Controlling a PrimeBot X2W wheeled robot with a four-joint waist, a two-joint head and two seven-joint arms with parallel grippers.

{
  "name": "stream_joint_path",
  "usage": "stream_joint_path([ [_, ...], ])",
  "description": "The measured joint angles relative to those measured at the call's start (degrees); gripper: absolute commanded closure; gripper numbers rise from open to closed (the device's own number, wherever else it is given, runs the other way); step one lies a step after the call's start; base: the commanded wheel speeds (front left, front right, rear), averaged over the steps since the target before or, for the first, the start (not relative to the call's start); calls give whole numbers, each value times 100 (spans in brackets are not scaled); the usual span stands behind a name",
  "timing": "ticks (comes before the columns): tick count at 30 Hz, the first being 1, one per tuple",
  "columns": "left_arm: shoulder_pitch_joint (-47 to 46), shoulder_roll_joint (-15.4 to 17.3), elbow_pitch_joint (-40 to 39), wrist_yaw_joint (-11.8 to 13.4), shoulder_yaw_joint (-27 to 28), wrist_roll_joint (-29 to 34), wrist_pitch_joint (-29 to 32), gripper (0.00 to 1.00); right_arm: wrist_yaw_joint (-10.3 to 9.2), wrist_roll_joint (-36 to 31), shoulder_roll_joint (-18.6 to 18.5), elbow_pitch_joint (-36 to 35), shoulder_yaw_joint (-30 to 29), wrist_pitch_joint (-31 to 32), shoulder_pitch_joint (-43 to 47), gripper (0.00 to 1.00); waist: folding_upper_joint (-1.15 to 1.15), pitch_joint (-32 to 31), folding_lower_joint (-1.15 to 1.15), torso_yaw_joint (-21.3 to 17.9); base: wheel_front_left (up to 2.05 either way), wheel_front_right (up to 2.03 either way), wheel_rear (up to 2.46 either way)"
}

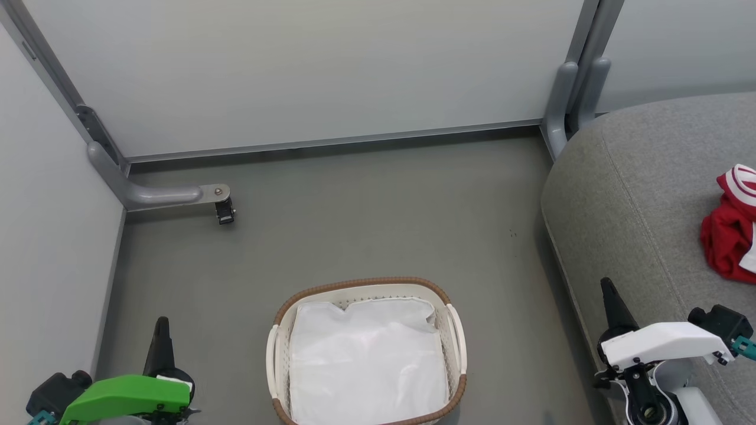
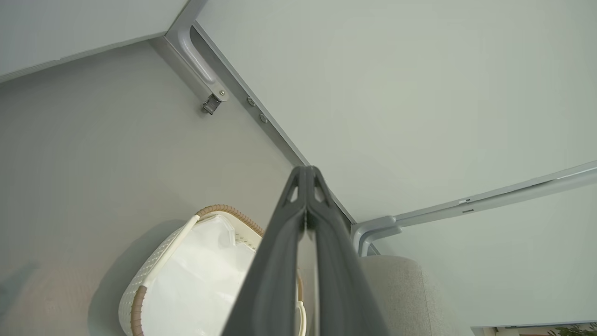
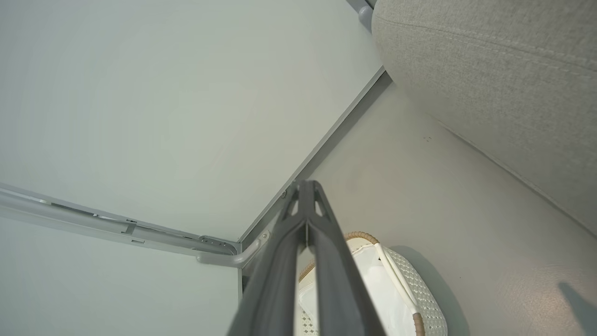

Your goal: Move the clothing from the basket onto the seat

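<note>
Head view first, Jo: the basket sits on the floor dead centre, and all I can make out in it is the white liner, rumpled and lying flat.

And the clothing, Sam?

Over on the right! A red bundle, the clothing, lies on the seat, well apart from the basket, with a red-and-white striped band on top. The picture's edge cuts it off, so I can't tell whether that's one garment or both.

What are the arms up to?

I see the left gripper low at the left of the basket and the right gripper low at the right, by the seat's near edge. Neither is touching anything.

Left wrist view backs that, Sam: fingers pressed together to the tip, nothing between them. Right wrist view, same story, fingers closed and empty, with the basket just below.

So what's the score, Jo?

My read: the move looks done, or very nearly. There's red on the cushion and none visible in the basket. What's left, if anything, is a look under that liner, because I can't tell what it might be covering.
</note>
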Motion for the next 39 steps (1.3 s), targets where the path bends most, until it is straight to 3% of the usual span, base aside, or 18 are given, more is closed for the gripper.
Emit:
stream_joint_path([
  [39,-177,14,-365,0,78,-2064,572,100,-2,2232,-21,-471,-222,571,97,100,0,-80,0,36,0,0,0],
])
